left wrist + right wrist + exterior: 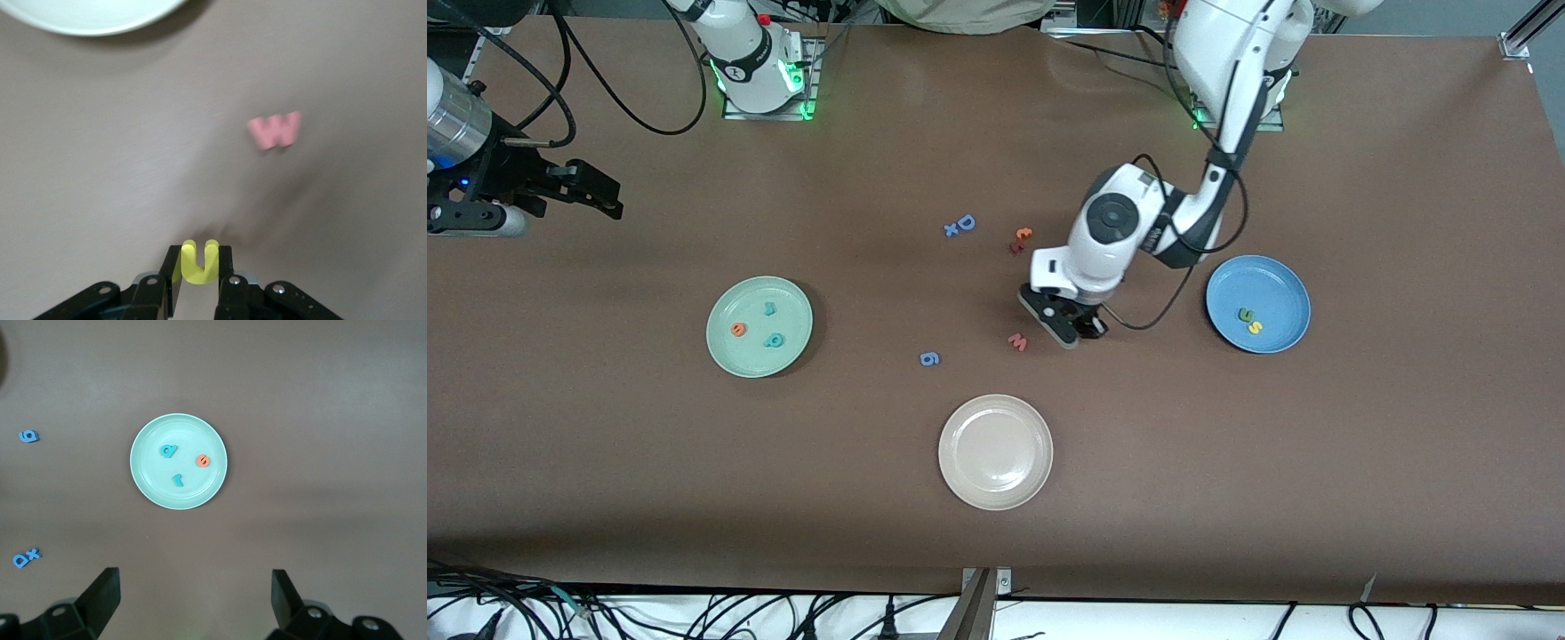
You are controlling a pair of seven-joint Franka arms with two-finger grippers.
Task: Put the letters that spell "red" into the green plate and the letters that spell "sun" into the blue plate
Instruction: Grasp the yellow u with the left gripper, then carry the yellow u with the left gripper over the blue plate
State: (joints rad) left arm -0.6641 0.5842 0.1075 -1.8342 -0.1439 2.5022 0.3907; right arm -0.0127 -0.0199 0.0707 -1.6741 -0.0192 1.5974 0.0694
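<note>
Now left claw clamped on yellow "n" (prongs pointing away from the claw), right claw apart, waiting.

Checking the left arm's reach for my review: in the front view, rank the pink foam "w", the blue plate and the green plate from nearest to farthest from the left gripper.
1. Pink foam "w", just beside the left gripper.
2. Round blue plate, toward the left arm's end.
3. Round pale green plate, toward the right arm's end.
</note>
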